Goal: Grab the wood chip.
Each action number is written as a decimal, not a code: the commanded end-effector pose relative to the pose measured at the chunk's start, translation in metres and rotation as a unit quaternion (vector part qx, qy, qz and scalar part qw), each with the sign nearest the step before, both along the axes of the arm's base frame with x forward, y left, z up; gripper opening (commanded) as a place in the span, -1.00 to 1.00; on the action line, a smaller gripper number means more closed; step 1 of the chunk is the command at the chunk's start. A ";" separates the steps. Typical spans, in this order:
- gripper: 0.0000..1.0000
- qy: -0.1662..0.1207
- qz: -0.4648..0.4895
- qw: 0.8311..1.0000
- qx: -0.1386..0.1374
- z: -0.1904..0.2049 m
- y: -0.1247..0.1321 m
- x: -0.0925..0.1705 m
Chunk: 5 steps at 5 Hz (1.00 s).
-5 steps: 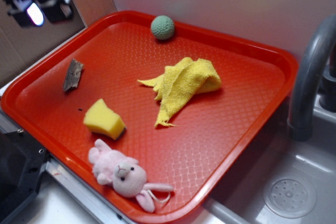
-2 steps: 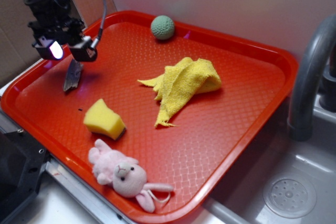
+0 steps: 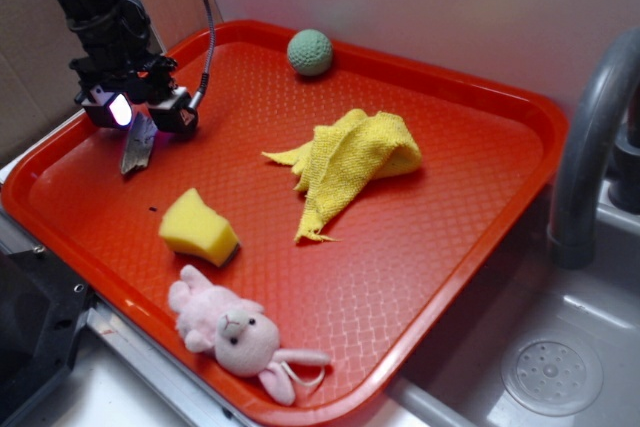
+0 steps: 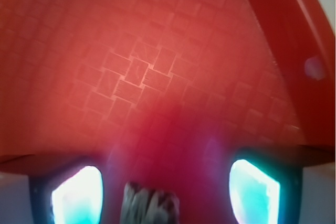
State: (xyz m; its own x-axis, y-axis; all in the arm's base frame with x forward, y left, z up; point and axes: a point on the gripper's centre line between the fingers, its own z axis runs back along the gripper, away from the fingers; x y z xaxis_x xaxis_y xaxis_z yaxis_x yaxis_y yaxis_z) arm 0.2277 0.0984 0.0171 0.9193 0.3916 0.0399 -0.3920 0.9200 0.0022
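Observation:
The wood chip [image 3: 137,150] is a small grey-brown sliver lying on the red tray [image 3: 400,237] near its left rim. My gripper [image 3: 142,116] hangs low right over the chip's far end, jaws open and set on either side of it. In the wrist view the chip's end [image 4: 150,204] shows between the two glowing fingers [image 4: 77,194], at the bottom edge, with a gap on each side. Nothing is held.
On the tray lie a yellow sponge wedge [image 3: 198,228], a crumpled yellow cloth [image 3: 348,162], a green ball [image 3: 310,52] at the back, and a pink plush bunny [image 3: 238,334] at the front. A grey faucet [image 3: 590,147] and sink stand to the right. The tray's raised rim [image 4: 294,40] is close.
The gripper has come down from the upper left and moved over the wood chip, ending low above its far end. The chip and other objects have not moved.

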 end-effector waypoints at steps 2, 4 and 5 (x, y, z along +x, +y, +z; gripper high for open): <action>1.00 0.055 0.085 0.995 0.021 -0.010 -0.006 -0.031; 1.00 0.038 0.080 0.996 0.012 -0.006 -0.013 -0.047; 1.00 0.031 0.083 0.996 0.003 -0.005 -0.012 -0.055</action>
State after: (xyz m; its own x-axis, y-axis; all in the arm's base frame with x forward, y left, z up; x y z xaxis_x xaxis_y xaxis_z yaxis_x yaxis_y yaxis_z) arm 0.1939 0.0863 0.0090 0.8340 0.5516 0.0129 -0.5517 0.8332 0.0370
